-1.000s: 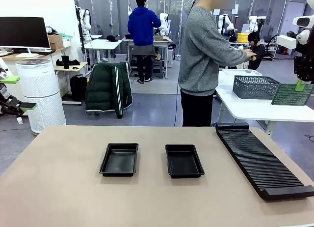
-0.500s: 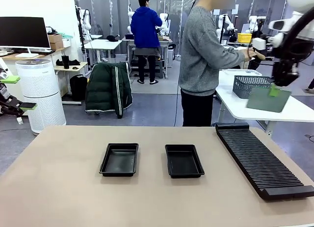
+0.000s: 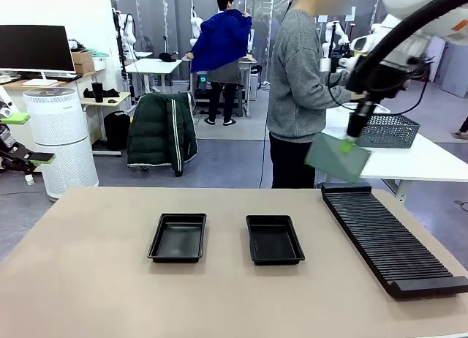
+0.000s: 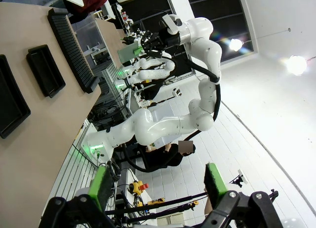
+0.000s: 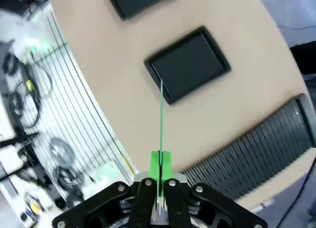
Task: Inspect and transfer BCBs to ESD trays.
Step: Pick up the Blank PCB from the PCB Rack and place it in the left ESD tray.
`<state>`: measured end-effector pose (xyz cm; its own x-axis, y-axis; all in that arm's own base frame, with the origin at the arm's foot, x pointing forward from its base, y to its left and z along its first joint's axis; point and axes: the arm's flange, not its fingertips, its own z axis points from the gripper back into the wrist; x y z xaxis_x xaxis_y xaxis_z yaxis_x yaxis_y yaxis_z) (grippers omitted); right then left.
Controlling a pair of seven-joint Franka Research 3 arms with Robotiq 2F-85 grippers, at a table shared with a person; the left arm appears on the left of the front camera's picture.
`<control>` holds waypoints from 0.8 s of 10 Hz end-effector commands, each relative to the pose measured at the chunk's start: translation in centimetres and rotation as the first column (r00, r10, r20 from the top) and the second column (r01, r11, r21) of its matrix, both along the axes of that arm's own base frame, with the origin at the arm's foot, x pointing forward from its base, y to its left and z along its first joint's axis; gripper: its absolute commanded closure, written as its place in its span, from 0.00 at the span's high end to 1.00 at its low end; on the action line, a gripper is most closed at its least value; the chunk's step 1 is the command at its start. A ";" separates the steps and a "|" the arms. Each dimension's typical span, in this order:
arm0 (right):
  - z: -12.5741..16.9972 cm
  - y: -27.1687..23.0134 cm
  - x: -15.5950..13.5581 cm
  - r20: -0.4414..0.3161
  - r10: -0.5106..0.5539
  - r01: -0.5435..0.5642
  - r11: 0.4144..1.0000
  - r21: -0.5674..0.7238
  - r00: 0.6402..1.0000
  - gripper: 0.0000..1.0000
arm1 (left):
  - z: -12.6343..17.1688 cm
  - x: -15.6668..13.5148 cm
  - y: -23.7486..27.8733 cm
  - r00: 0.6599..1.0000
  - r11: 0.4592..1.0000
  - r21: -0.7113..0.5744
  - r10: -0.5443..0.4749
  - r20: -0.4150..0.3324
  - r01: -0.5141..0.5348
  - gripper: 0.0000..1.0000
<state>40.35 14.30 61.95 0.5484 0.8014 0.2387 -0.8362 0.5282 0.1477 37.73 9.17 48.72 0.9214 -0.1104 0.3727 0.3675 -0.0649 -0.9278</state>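
Jaws of the right gripper [image 3: 350, 139] are pinched on the upper edge of a BCB [image 3: 336, 157], which hangs tilted just below them. Seen from the right wrist, the board runs edge-on straight out from the jaws, with one ESD tray [image 5: 187, 70] on the table [image 5: 98, 90] past its far end, the other ESD tray [image 5: 138, 1] farther on and the ribbed rack [image 5: 256, 149] off to one side. The left gripper [image 4: 159, 183] has its jaws wide apart with nothing between them.

L gripper [image 3: 26, 138] wide open at far left, R arm [image 3: 409, 20] up, R gripper [image 3: 348, 142] down, pinching BCB [image 3: 335, 159]
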 end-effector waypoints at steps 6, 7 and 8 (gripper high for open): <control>-6.9 10.2 -1.7 -0.194 -0.474 0.510 0.825 0.243 0.859 0.02 | 0.1 -0.1 0.1 1.000 1.000 0.000 0.003 0.002 -0.003 1.00; -8.0 11.3 -1.9 -0.231 -0.533 0.579 0.777 0.247 0.814 0.02 | 0.1 -0.1 0.1 1.000 1.000 0.000 0.003 0.002 -0.003 1.00; -9.0 12.4 -1.8 -0.277 -0.584 0.644 0.722 0.254 0.763 0.02 | 0.1 -0.1 0.1 1.000 1.000 0.000 0.003 0.002 -0.003 1.00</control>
